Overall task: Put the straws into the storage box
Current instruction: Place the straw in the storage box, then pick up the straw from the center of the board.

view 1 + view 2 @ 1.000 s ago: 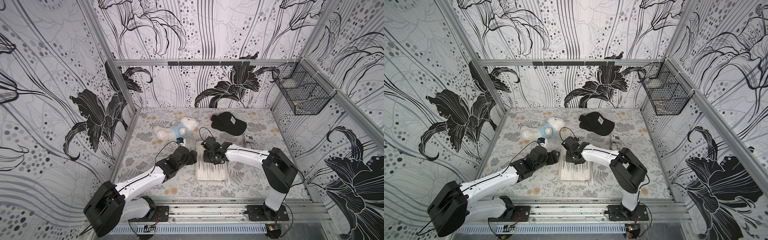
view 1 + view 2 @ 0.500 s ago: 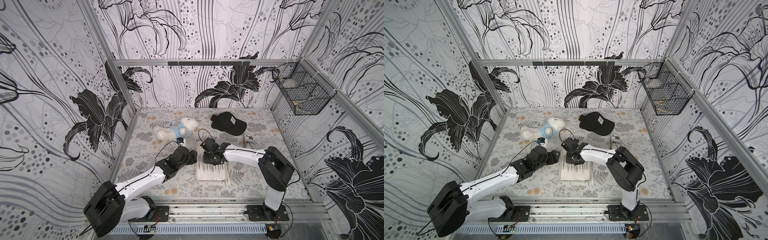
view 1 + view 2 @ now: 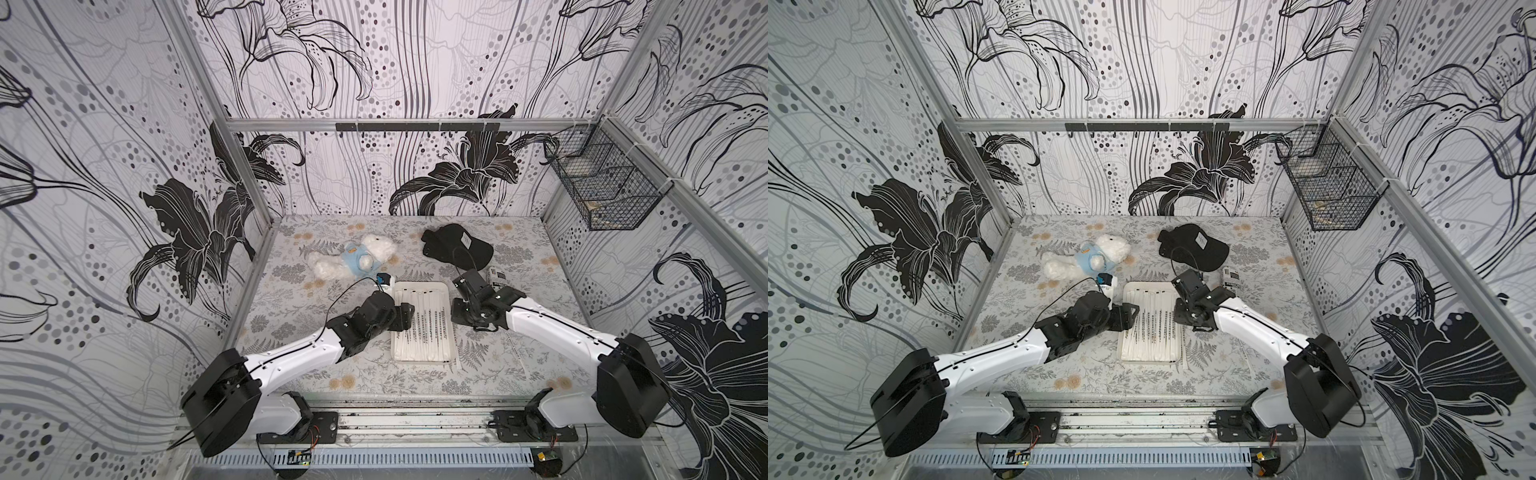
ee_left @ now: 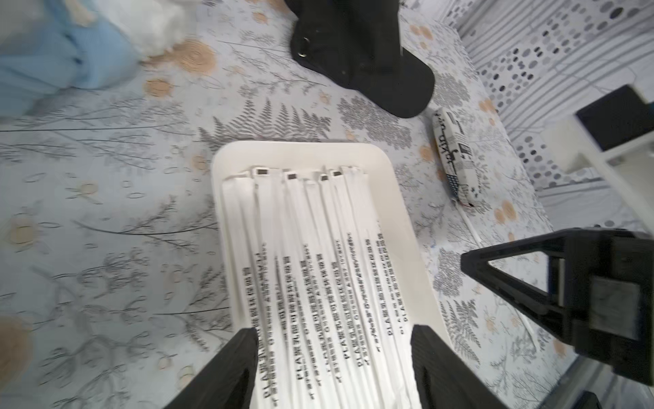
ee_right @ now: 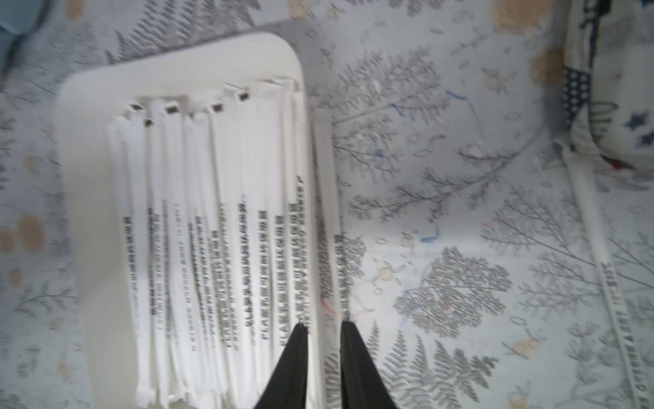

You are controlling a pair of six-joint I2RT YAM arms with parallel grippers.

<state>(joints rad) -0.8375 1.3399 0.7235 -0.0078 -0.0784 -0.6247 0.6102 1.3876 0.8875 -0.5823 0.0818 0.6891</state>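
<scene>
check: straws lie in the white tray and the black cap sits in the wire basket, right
The black cap lies on the table behind the white tray, not in the wire basket; both top views show it. The straws part holds.

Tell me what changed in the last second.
The right gripper slid from over the storage box to its right edge and its jaws parted slightly, well above the straw beside the box. The left gripper moved a little to the right; the straws in the box, plush toy and cap stayed put.
</scene>
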